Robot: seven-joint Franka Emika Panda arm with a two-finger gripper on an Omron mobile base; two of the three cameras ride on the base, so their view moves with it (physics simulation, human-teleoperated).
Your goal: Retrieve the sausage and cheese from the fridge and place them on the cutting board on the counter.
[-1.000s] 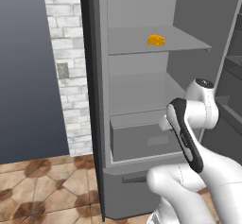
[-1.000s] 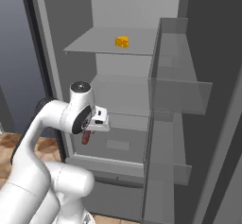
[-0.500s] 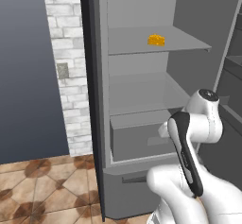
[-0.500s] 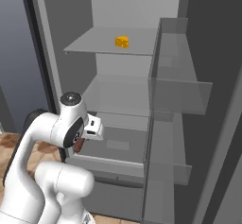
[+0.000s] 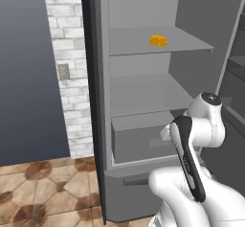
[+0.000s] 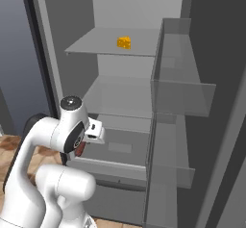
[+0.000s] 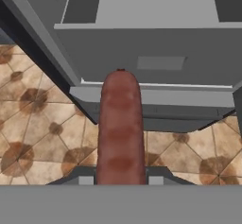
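The reddish-brown sausage (image 7: 120, 128) stands straight up between my fingers in the hand view, with my gripper (image 7: 120, 179) shut on its lower end. From the right base, a red tip of the sausage (image 6: 79, 149) peeks out under my hand, in front of the open fridge (image 6: 45, 78) at drawer height. The yellow-orange cheese (image 5: 158, 40) (image 6: 124, 43) lies on the upper shelf inside the fridge. The cutting board and the counter are out of view.
The fridge's grey drawer (image 5: 139, 140) (image 7: 151, 53) sits just behind my hand. The open door with its clear shelves (image 6: 182, 102) stands to the right. A white brick pillar (image 5: 67, 68) flanks the fridge on the left, above brown floor tiles (image 7: 38, 124).
The arm has drawn back out of the fridge and sunk lower, carrying the sausage with it. The cheese has stayed on its shelf.
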